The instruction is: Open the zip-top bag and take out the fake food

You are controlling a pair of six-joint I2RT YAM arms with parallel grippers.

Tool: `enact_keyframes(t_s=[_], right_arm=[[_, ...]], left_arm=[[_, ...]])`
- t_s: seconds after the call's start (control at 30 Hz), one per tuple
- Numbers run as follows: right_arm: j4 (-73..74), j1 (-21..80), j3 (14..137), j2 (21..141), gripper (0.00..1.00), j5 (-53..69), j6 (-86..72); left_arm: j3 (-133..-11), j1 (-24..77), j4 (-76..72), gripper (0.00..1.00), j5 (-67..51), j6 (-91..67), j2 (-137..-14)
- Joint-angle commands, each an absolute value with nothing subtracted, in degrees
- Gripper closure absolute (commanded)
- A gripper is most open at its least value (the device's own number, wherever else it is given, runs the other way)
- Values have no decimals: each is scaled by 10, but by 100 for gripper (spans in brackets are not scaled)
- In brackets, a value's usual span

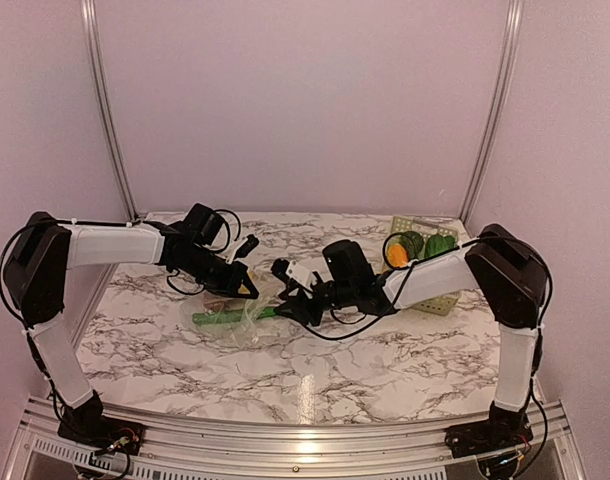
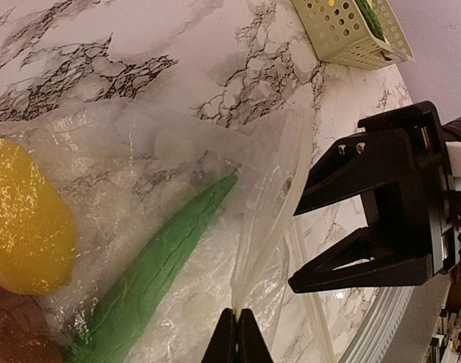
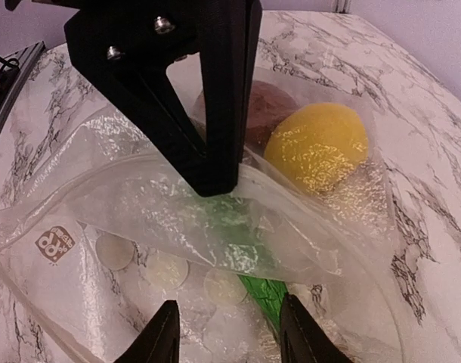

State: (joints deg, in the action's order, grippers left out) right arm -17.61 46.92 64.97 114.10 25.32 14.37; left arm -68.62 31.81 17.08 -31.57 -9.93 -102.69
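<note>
Left gripper (image 2: 236, 336) and right gripper (image 3: 229, 306) are being held over the table (image 1: 385, 360), the former clamped on the top film of the bag (image 2: 177, 151) laid between them, the latter spread and empty at its mouth, with yellow, brown and green food (image 3: 317, 144) being enclosed.

The zip-top bag (image 3: 102, 204) is clear, crinkled, glossy plastic film. Inside it, the yellow fake food (image 3: 317, 144) has a pebbled skin and the green fake food (image 2: 162, 257) looks matt and finely ridged. The marbled surface (image 1: 385, 350) is smooth and glossy. The slotted basket (image 2: 344, 38) is matt plastic.
</note>
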Motion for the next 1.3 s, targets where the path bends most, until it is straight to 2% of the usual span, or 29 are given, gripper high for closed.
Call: enact_keyframes(t_s=[0.0, 0.23, 0.43, 0.63, 0.77, 0.83, 1.1, 1.27], right_arm=[[-193, 469, 695, 1189, 56, 267, 145], [-177, 468, 742, 1243, 46, 257, 129], [-156, 465, 757, 1273, 44, 252, 127], [-117, 463, 764, 1281, 53, 260, 133], [-94, 464, 754, 1272, 65, 278, 137], [-80, 465, 743, 1262, 68, 274, 146], [-58, 472, 705, 1186, 97, 253, 136], [-14, 482, 696, 1117, 100, 232, 126]], left_arm=[[-700, 315, 191, 100, -329, -86, -1029], [-706, 315, 191, 100, -333, -82, -1036], [-707, 315, 193, 100, -333, -81, -1042], [-709, 314, 198, 100, -332, -76, -1046], [-709, 314, 198, 100, -333, -74, -1048], [-710, 314, 198, 100, -332, -74, -1049], [-699, 314, 183, 100, -322, -84, -1047], [-686, 313, 168, 100, -309, -99, -1046]])
